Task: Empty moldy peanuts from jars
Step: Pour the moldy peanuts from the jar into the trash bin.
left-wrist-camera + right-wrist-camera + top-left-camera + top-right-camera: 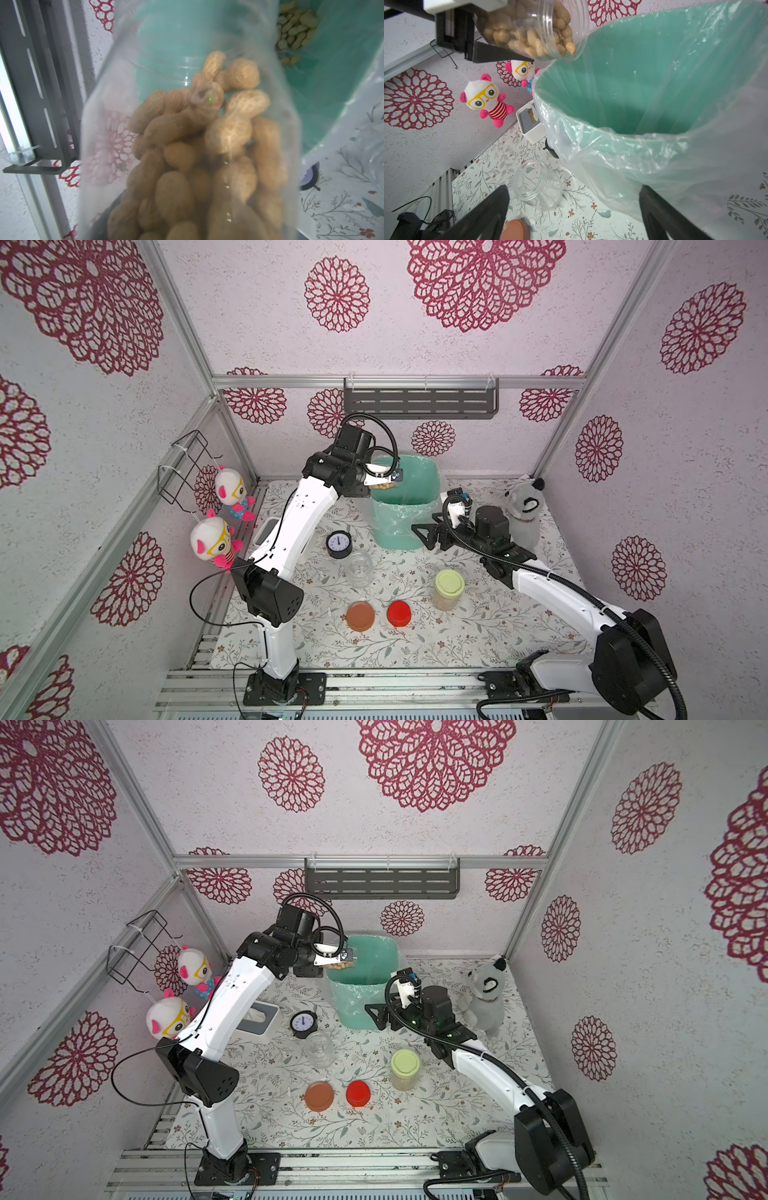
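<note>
My left gripper is shut on a clear lidless jar, held tilted with its mouth over the rim of the teal bin. Peanuts fill the jar's lower side up to the neck, and more peanuts lie at the bottom of the bin. In both top views an empty open jar stands on the mat, and a jar with a yellow-green lid holds peanuts. My right gripper is open and empty, raised beside the bin's front.
A brown-orange lid and a red lid lie on the mat near the front. A small clock stands left of the bin, a grey plush right of it. Two white-and-pink plushes hang at the left wall, above a white box.
</note>
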Robot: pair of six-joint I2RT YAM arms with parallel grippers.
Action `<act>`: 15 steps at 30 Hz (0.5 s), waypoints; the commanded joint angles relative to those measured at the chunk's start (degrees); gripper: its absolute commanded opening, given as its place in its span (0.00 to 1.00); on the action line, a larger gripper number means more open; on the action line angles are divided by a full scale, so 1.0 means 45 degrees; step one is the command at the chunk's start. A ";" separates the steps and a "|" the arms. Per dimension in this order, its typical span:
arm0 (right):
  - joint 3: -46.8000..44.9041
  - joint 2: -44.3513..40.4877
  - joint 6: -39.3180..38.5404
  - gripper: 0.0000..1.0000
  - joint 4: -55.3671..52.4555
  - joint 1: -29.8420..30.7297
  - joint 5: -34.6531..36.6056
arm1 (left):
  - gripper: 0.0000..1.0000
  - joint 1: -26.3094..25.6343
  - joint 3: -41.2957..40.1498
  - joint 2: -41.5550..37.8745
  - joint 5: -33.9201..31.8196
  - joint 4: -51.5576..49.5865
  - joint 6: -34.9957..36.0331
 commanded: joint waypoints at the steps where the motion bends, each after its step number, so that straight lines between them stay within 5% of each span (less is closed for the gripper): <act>1: -0.0036 -0.0065 -0.0101 0.99 0.0825 -0.0067 -0.0275 | 0.00 -0.0281 0.0049 0.0136 -0.1566 0.0930 0.1246; 15: -0.0330 -0.0012 0.0069 0.99 0.1383 -0.0050 -0.0473 | 0.00 -0.0784 -0.0362 0.0117 -0.2663 0.2473 0.2717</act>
